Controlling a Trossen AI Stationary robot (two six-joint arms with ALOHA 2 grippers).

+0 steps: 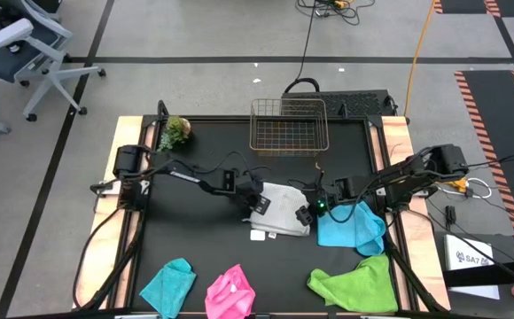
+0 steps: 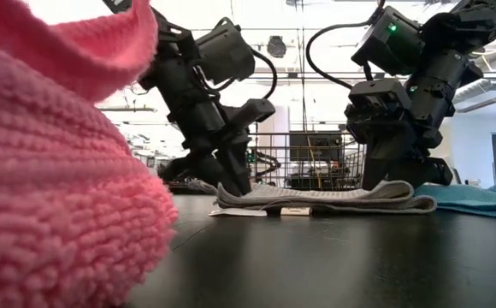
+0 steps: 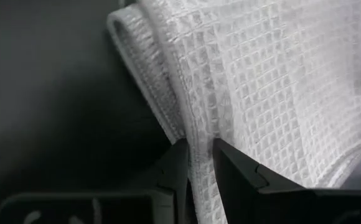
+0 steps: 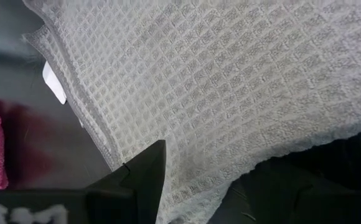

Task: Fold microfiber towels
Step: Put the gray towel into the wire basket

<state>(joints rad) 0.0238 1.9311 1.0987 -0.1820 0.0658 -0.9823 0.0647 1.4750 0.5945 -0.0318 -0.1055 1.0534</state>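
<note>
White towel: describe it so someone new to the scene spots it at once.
Start at the wire basket at the table's far edge and come toward the middle: the white towel lies flat there, between the two grippers. The left gripper pinches its edge; the right gripper sits open over it. It is the only pale, waffle-textured cloth; the blue towel beside it and the others are brightly coloured.

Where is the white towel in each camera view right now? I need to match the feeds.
High view: white towel at table centre, between both grippers.
Low view: flat folded stack at mid-picture, beneath both arms.
Left wrist view: fills the upper right; the left gripper pinches its edge.
Right wrist view: fills most of the picture.
Shared landmark: the towel's small white tag.
</note>
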